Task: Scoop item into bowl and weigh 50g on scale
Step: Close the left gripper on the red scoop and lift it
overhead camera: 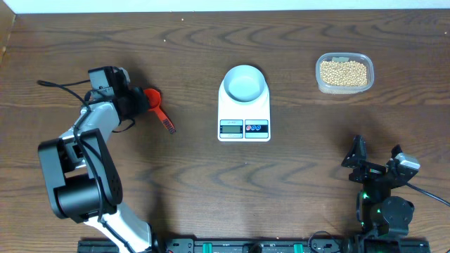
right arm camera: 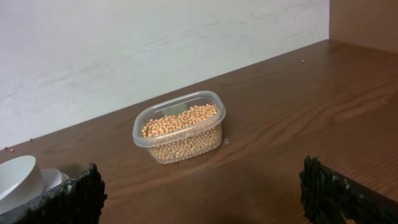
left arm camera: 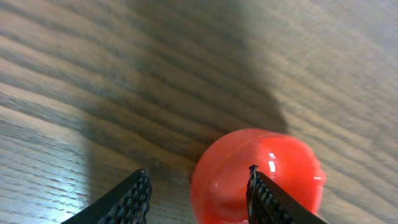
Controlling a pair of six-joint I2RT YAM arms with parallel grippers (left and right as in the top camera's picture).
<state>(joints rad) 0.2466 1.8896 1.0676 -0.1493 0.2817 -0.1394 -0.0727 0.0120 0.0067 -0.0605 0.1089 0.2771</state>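
The tan-yellow beans [overhead camera: 343, 72] [right arm camera: 183, 130] fill a clear plastic tub [overhead camera: 318, 83] at the back right. The pale bowl [overhead camera: 245, 83] stands empty on the white scale [overhead camera: 244, 112] at mid table. The bowl [right arm camera: 15, 177] also shows at the left edge of the right wrist view. A red scoop [overhead camera: 152, 96] [left arm camera: 280, 162] lies on the table at the left, its handle pointing to the front right. My left gripper [overhead camera: 140, 100] [left arm camera: 199, 177] is low over the scoop's round end, jaws apart, with the right finger [left arm camera: 258, 196] in front of the red cup. My right gripper [overhead camera: 358, 158] [right arm camera: 202, 180] stands open and empty at the front right.
The left arm's forearm [overhead camera: 184, 245] and a loose cable [overhead camera: 63, 84] take up the left side. A white wall [right arm camera: 155, 43] rises behind the table's far edge.
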